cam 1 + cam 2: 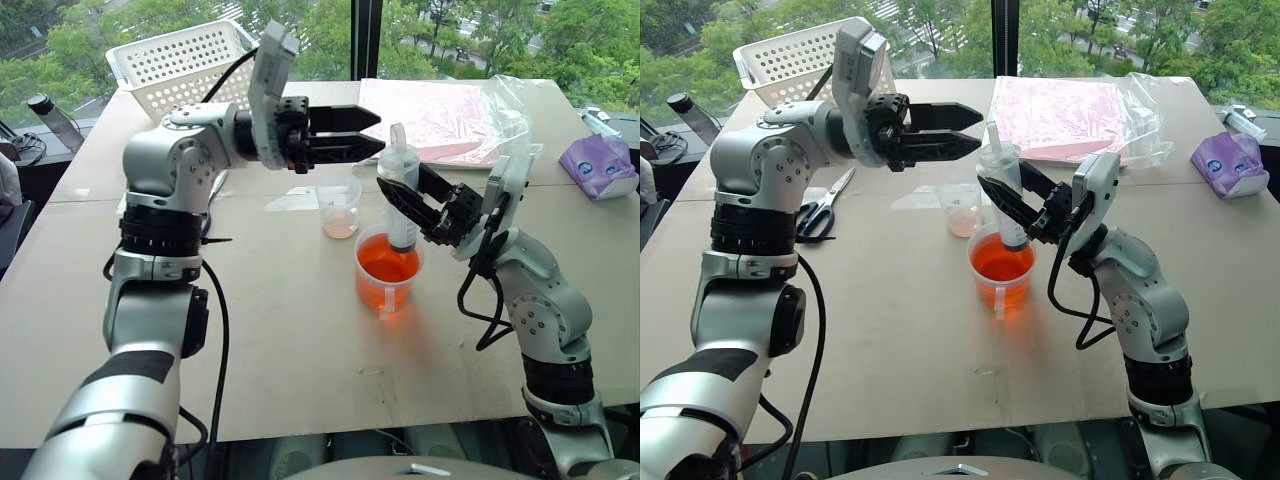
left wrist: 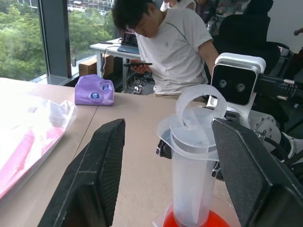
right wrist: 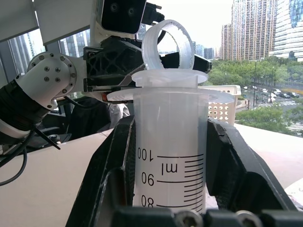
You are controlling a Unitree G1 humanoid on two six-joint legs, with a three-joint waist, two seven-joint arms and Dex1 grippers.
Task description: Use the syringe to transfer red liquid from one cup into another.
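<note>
The syringe [image 1: 400, 162] stands upright with its lower end down inside the wide clear cup [image 1: 388, 292], which holds bright red liquid [image 1: 375, 265]. My right gripper [image 1: 402, 180] is shut on the syringe barrel [image 3: 168, 156]. My left gripper [image 1: 377, 134] reaches in level from the left at the height of the plunger's ring top [image 2: 201, 101]. It is open, with its fingertips just short of the plunger and a gap showing. The smaller clear cup [image 1: 341, 212] stands just behind and to the left, with a thin peach layer at its bottom.
A white basket [image 1: 180, 60] sits at the table's far left and scissors [image 1: 820, 212] lie beside my left arm. A pink packet in a clear bag [image 1: 440, 115] lies at the back, with a purple tissue pack [image 1: 597, 165] far right. A seated person [image 2: 175, 47] is beyond the table.
</note>
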